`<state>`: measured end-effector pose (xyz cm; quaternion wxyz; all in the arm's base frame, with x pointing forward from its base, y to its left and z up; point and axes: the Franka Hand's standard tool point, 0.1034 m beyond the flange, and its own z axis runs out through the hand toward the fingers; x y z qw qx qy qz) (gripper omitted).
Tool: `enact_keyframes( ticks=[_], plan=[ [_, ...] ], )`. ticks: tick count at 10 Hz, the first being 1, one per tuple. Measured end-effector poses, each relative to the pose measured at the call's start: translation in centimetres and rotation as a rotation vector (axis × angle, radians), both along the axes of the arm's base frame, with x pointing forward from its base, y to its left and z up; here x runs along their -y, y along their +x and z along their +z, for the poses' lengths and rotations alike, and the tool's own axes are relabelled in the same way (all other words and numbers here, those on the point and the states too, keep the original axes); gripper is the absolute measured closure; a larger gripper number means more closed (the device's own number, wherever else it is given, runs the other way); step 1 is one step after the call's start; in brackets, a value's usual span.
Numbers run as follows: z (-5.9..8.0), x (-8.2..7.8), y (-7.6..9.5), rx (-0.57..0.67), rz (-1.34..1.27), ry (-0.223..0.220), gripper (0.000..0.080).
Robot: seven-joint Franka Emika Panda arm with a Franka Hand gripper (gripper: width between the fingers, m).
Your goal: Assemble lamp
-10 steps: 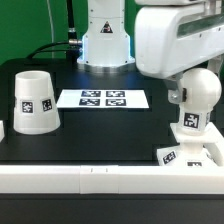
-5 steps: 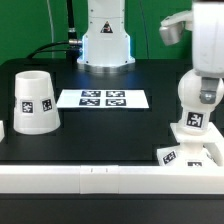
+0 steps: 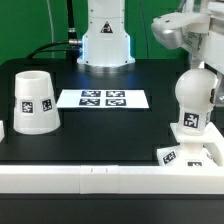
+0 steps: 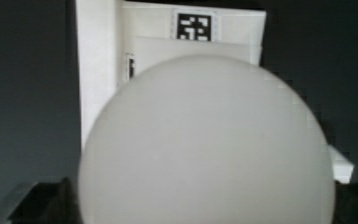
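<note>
Bulb [image 3: 192,98] stands upright on low square base [image 3: 190,152] at ext. view's right, w/ long white rail [image 3: 90,178] just in front. Gripper [image 3: 203,66] hangs close above bulb's head; claw is wide open. Shade [image 3: 33,103] sits well apart at left, marker board [image 3: 103,98] btw them.

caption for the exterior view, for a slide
Lamp assembly: bulb upright on the base, shade standing apart beside the marker board.

The bulb's [image 4: 197,140] smooth white round head fills most of the view, hiding much of the tagged base [image 4: 202,35] behind it.
</note>
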<state>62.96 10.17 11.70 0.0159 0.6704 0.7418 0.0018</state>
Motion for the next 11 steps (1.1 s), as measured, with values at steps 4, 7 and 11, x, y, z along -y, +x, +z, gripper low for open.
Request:
enact_keyframes(
  ticks=[4,7,11],
  plan=[
    [-0.2,0.8,0.1,-0.004,0.193,-0.027,0.0101],
    [-0.4,1.3,0.0,-0.008,0.231,-0.033,0.0110],
    [-0.4,1.4,0.0,-0.008,0.169,-0.031,0.0223]
  ],
)
